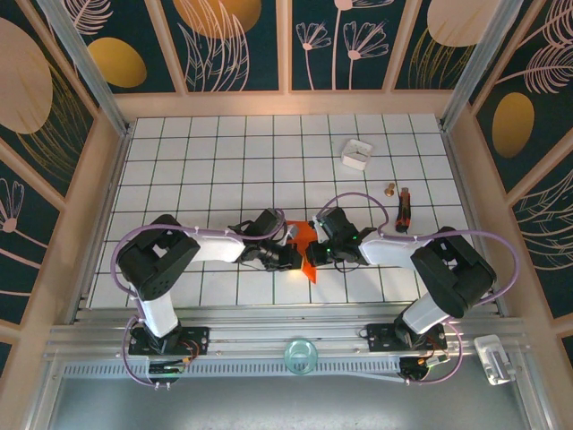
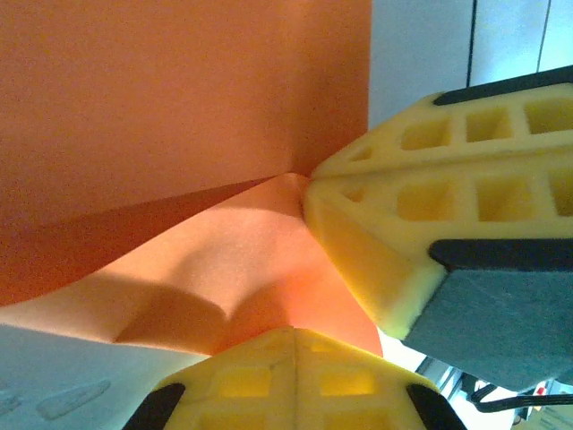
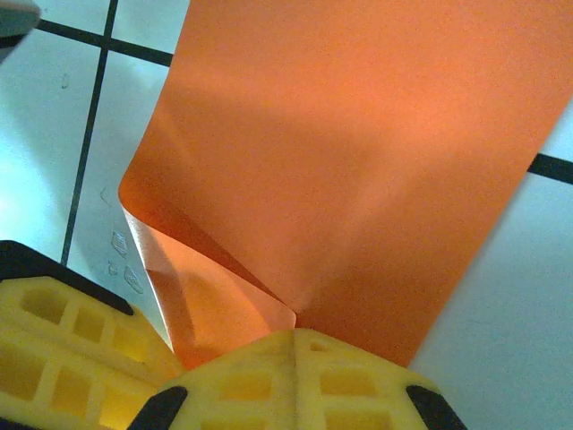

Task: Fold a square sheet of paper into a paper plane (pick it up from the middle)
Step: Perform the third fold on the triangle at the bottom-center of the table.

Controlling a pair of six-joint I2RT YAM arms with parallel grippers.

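While the square sheet of paper (image 1: 305,238) lies half-folded on the tabletop (image 1: 224,161) near its near edge | left tool (image 1: 290,258) and right tool (image 1: 316,252) both pinch its fold | looks feather-light, floppy, tearable | grip the crease.

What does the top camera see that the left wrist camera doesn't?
Top camera's extras: both whole arms, the white box and a red-and-black tool on the tiled table. Left wrist camera's extras: a close look at the left gripper, its yellow pads shut on a curled fold. Both share the orange paper.
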